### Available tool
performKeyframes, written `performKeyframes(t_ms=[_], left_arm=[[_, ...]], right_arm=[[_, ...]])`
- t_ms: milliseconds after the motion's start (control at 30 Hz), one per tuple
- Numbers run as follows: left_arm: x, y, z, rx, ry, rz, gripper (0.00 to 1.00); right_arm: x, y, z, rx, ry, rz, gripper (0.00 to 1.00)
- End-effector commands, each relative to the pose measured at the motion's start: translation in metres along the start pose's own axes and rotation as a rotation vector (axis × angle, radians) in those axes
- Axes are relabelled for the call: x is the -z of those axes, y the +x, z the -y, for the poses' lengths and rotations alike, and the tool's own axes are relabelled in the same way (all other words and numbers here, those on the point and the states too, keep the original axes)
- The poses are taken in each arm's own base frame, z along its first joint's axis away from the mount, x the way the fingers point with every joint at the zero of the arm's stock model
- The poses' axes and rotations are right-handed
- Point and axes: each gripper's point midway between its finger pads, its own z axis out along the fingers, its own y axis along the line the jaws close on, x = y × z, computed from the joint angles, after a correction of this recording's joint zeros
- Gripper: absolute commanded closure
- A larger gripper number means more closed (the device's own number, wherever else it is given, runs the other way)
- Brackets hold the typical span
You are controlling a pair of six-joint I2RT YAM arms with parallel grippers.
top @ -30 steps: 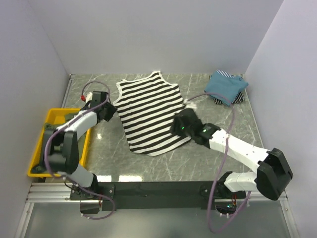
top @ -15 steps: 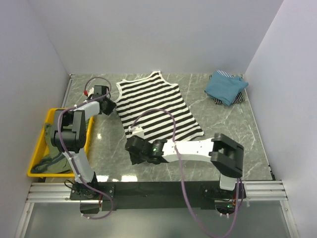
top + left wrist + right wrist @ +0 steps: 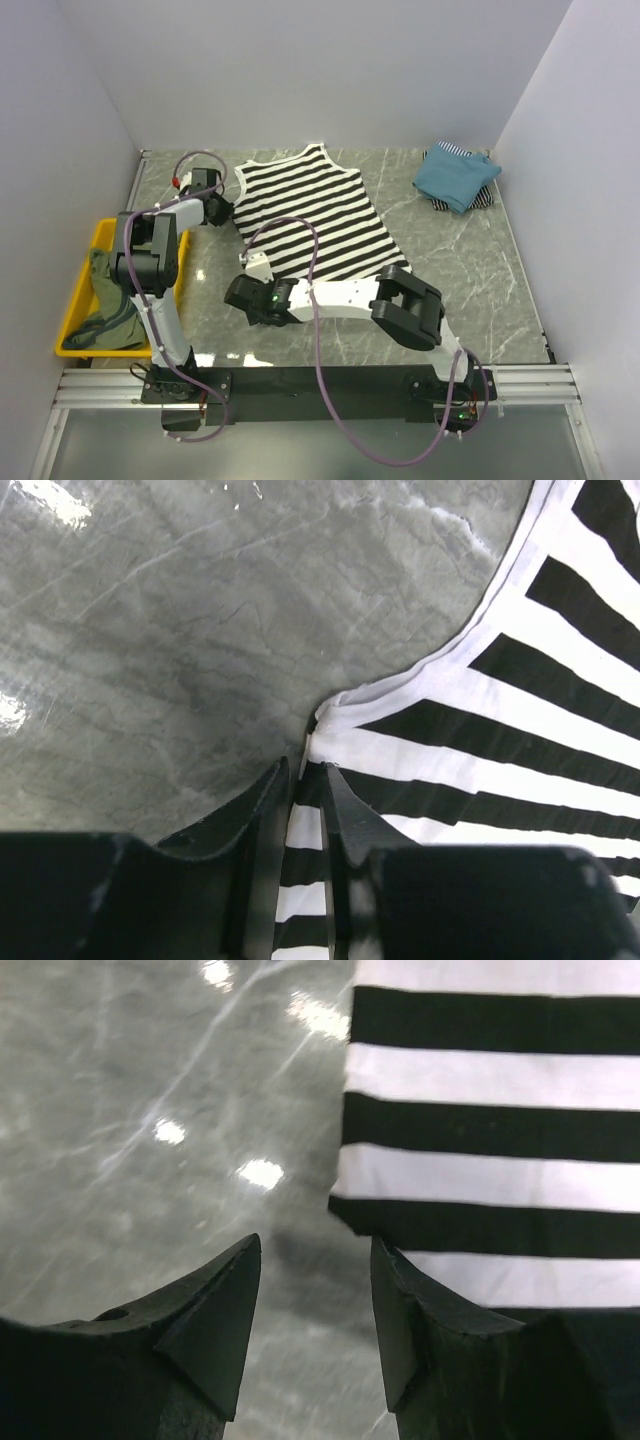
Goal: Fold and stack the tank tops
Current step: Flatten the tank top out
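Note:
The black-and-white striped tank top [image 3: 310, 215] lies spread flat in the middle of the table. My left gripper [image 3: 222, 207] is at its left armhole; in the left wrist view the gripper [image 3: 308, 770] is closing at the top's striped edge [image 3: 420, 685] just below the white trim. My right gripper [image 3: 240, 296] sits low by the top's lower left hem corner. In the right wrist view it [image 3: 315, 1250] is open and empty over bare table, with the hem corner [image 3: 480, 1140] just ahead to the right. The teal-blue top [image 3: 455, 178] lies folded on the pinstriped one [image 3: 440, 152] at the back right.
A yellow bin [image 3: 72, 325] stands at the left edge and holds the olive-green top [image 3: 105, 300]. White walls close in the table at the back and on both sides. The right arm [image 3: 405, 305] reaches across the front of the table.
My right arm has swung from the top's right side across the front to its lower left corner. My left gripper has moved down to the top's edge just below the left armhole.

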Motion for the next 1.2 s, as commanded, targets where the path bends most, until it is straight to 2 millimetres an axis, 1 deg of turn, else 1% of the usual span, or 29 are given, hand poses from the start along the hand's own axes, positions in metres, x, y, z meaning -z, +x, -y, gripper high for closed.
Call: performKeyframes(t_ms=[0,33,100,200,233,267,300,333,400,433,467,500,567,600,667,700,733,767,800,833,867,900,933,967,1000,1067,1100,1133,1167], left_arm=[[-0.007,-0.006,-0.001,-0.019,-0.011,0.017,0.75],[-0.007,-0.006,-0.002,-0.02,-0.016,0.018,0.76],[-0.009,-0.006,-0.003,-0.018,-0.017,0.02,0.78],[-0.011,-0.005,-0.002,-0.018,-0.015,0.016,0.85],[-0.011,-0.006,-0.002,-0.017,-0.015,0.017,0.89],[-0.011,-0.005,-0.002,-0.015,-0.017,0.016,0.9],[-0.011,-0.006,-0.001,-0.015,-0.014,0.018,0.92],[-0.011,-0.006,-0.001,-0.015,-0.014,0.02,0.96],[-0.011,-0.007,-0.001,-0.015,-0.016,0.025,0.99],[-0.011,-0.008,0.0,-0.014,-0.014,0.026,0.99],[-0.011,-0.007,-0.001,-0.015,-0.017,0.024,0.99],[-0.011,-0.007,0.0,-0.016,-0.014,0.025,0.99],[-0.01,-0.01,0.002,-0.012,-0.01,0.029,0.99],[-0.009,-0.01,0.002,-0.012,-0.009,0.029,0.99],[-0.008,-0.012,0.004,-0.011,-0.006,0.034,0.99],[-0.006,-0.013,0.005,-0.013,-0.005,0.039,0.99],[-0.005,-0.015,0.006,-0.011,-0.002,0.043,0.99],[-0.003,-0.016,0.008,-0.012,0.001,0.045,0.99],[-0.002,-0.017,0.009,-0.013,0.002,0.046,0.99],[-0.002,-0.017,0.009,-0.013,0.002,0.046,0.99],[-0.001,-0.019,0.01,-0.013,0.003,0.051,0.99],[0.001,-0.02,0.012,-0.012,0.011,0.055,0.99],[0.001,-0.02,0.011,-0.012,0.01,0.052,0.99],[0.002,-0.021,0.012,-0.01,0.012,0.056,0.99],[0.003,-0.02,0.012,-0.012,0.012,0.054,0.99],[0.003,-0.019,0.012,-0.009,0.013,0.051,0.99],[0.003,-0.019,0.012,-0.009,0.014,0.049,0.99],[0.003,-0.019,0.012,-0.009,0.015,0.048,0.99],[0.004,-0.019,0.012,-0.009,0.014,0.049,0.99]], right_arm=[[-0.003,-0.02,0.017,0.026,0.119,0.07,0.45],[-0.006,-0.021,0.023,0.033,0.149,0.081,0.45],[-0.009,-0.02,0.029,0.032,0.161,0.08,0.45],[-0.013,-0.023,0.035,0.041,0.184,0.091,0.49],[-0.014,-0.024,0.037,0.049,0.194,0.094,0.55],[-0.015,-0.026,0.04,0.054,0.211,0.102,0.58],[-0.015,-0.026,0.041,0.061,0.215,0.105,0.65],[-0.015,-0.029,0.043,0.068,0.221,0.108,0.69],[-0.013,-0.034,0.046,0.079,0.237,0.12,0.79],[-0.011,-0.037,0.048,0.089,0.242,0.125,0.89],[-0.011,-0.039,0.051,0.091,0.248,0.127,0.94],[-0.005,-0.045,0.053,0.088,0.246,0.135,1.0],[0.003,-0.052,0.058,0.093,0.241,0.147,1.0],[0.015,-0.06,0.062,0.085,0.23,0.162,1.0],[0.03,-0.067,0.061,0.087,0.187,0.171,1.0],[0.045,-0.073,0.063,0.081,0.156,0.183,1.0],[0.053,-0.075,0.061,0.091,0.13,0.182,1.0],[0.059,-0.073,0.056,0.095,0.081,0.163,1.0],[0.072,-0.075,0.057,0.104,0.049,0.169,1.0],[0.076,-0.074,0.055,0.109,0.021,0.164,1.0],[0.081,-0.069,0.049,0.112,-0.03,0.142,1.0],[0.088,-0.066,0.051,0.117,-0.054,0.138,1.0],[0.09,-0.062,0.049,0.129,-0.079,0.128,1.0],[0.092,-0.054,0.041,0.137,-0.145,0.093,1.0],[0.092,-0.046,0.04,0.157,-0.178,0.071,1.0],[0.089,-0.038,0.035,0.159,-0.226,0.055,1.0],[0.087,-0.023,0.029,0.182,-0.273,0.009,1.0],[0.084,-0.018,0.029,0.184,-0.281,-0.005,1.0],[0.082,-0.013,0.028,0.184,-0.29,-0.021,0.95]])
